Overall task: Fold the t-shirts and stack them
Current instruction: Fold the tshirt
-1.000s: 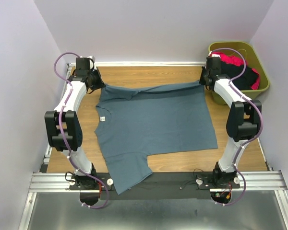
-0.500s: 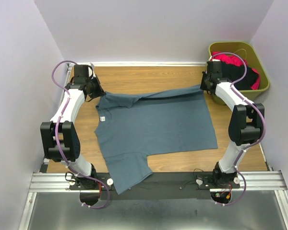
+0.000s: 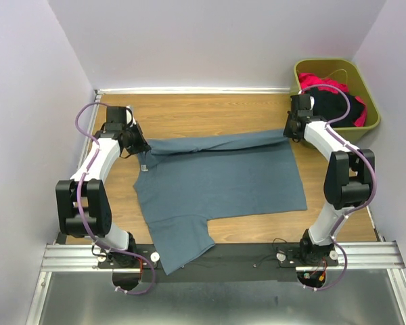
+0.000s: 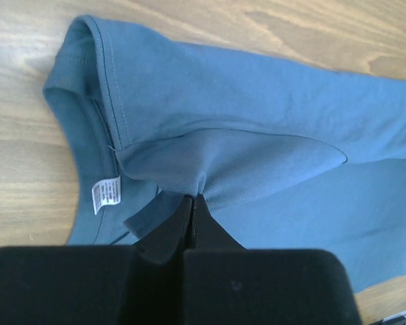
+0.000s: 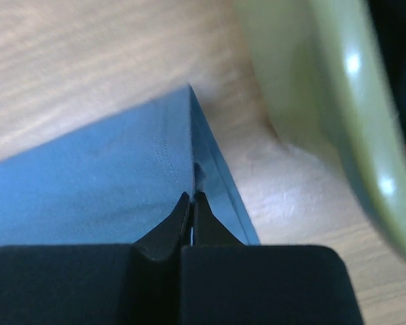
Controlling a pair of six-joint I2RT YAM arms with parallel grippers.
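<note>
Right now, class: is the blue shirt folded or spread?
Partly folded: the blue shirt has its far edge doubled over; the rest lies flat.

1. The t-shirt (image 3: 216,179) lies flat mid-table (image 3: 189,108) — collar to the left, hem to the right.
2. Its far edge is folded over onto itself, running from the left gripper (image 3: 142,149) to the right gripper (image 3: 288,131), one at each far corner.
3. The neck label (image 3: 144,167) sits just nearer than the left gripper.
4. One sleeve hangs over the table's near edge onto the base rail (image 3: 257,254).
5. The bin (image 3: 371,101) stands off the far right corner — more t-shirts (image 3: 328,101) piled inside.
</note>
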